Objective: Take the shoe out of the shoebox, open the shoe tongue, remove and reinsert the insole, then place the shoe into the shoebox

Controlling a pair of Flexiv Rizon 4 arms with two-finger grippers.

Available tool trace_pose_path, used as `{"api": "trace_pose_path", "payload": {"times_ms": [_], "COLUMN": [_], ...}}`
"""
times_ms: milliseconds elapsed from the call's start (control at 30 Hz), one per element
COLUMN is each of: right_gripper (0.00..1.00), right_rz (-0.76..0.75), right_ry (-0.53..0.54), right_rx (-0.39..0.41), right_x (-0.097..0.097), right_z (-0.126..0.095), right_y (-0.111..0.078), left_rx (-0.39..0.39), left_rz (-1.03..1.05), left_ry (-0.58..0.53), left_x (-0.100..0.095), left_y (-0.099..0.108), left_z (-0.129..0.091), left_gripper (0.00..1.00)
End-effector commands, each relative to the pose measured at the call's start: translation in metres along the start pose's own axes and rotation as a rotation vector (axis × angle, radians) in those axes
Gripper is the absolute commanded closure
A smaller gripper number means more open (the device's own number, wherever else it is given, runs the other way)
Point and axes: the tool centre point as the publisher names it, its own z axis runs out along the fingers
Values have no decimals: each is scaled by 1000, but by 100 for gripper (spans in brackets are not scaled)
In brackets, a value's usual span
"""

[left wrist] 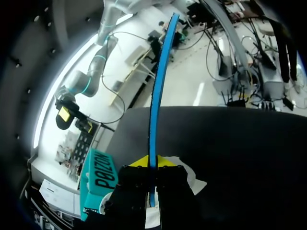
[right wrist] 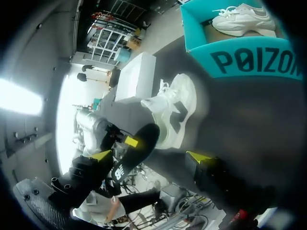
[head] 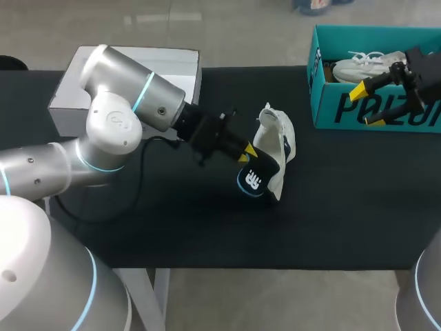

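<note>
The insole [head: 256, 178] is out of the shoe and pinched in your left gripper [head: 247, 153]. In the left wrist view both yellow tips press its two faces, and its thin blue edge [left wrist: 160, 81] runs straight out ahead of the fingers. From the right wrist view you can see its dark face with a pale logo [right wrist: 136, 151]. Just beside it, the white sneaker [head: 281, 138] sits on the black table [head: 207, 227], outside the box, apparently on its side with a dark side mark showing [right wrist: 175, 112]. You cannot tell whether the insole touches it. Well apart, at the far right corner of the table, stands the open teal shoebox [head: 358, 110] with a second white sneaker [head: 362, 65] inside. Your right gripper [head: 367, 107] hangs at the box's front wall, its fingers spread wide with nothing between them [right wrist: 151, 155]. A white box [head: 172, 65] rests at the far left of the table, behind your left arm.
</note>
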Motion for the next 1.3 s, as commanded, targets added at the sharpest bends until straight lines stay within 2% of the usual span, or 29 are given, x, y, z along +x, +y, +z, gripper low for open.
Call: {"api": "trace_pose_path", "payload": {"times_ms": [33,167,433,733,900,1300], "right_gripper": [0,0,0,0,0,0], "right_rz": [1,1,1,1,1,1], "right_ry": [-3,-3,-3,-3,-3,-3], "right_rx": [3,3,3,3,3,3], "right_x": [0,0,0,0,0,0], "right_z": [1,1,1,1,1,1], "right_y": [1,1,1,1,1,1], "left_rx": [3,10,15,-57,-68,-130], "left_rz": [-3,-14,-10,-4,-15,-25], "left_ry": [27,40,61,103,108,179], "left_x": [-5,-2,-5,-8,-7,-1], "left_y": [11,20,25,40,46,75], "left_z": [7,13,22,20,21,39], "left_gripper": [100,100,100,100,100,100]}}
